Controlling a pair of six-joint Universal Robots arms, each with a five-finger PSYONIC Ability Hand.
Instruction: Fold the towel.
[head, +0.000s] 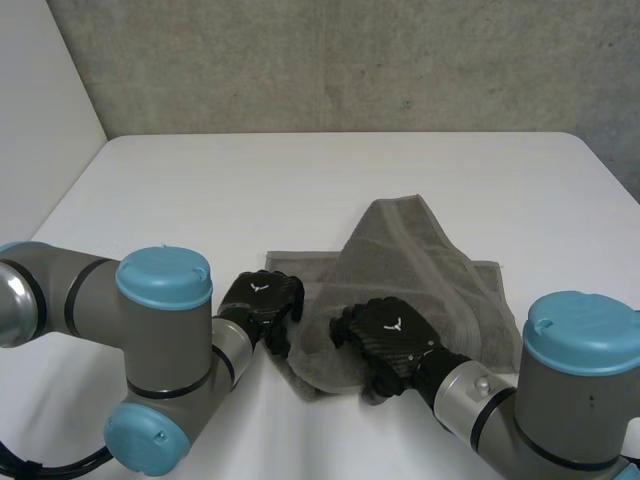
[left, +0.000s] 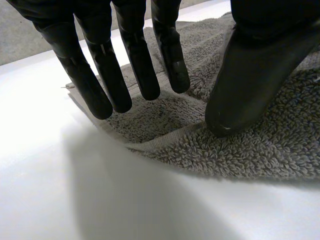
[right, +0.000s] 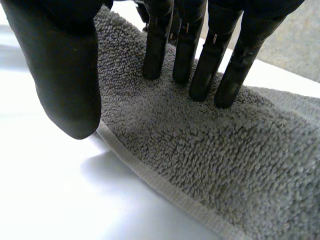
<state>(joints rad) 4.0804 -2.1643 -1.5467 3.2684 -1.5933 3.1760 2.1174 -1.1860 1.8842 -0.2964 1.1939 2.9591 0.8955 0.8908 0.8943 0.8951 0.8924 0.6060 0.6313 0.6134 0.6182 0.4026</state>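
A grey terry towel (head: 420, 260) lies rumpled on the white table (head: 300, 170), one corner folded over into a peak at the far side. My left hand (head: 262, 305) is at the towel's near left edge. In the left wrist view its fingers (left: 95, 80) are straight and spread over the hem of the towel (left: 260, 145), and its thumb rests on the pile. My right hand (head: 390, 340) lies on the towel's near middle. In the right wrist view its straight fingers (right: 200, 70) press down on the towel (right: 210, 150), with the thumb at the hem.
Bare white table surrounds the towel on the left, far side and right. A grey wall stands behind the table's far edge. Both grey arms with light-blue caps (head: 163, 275) sit close to the near edge.
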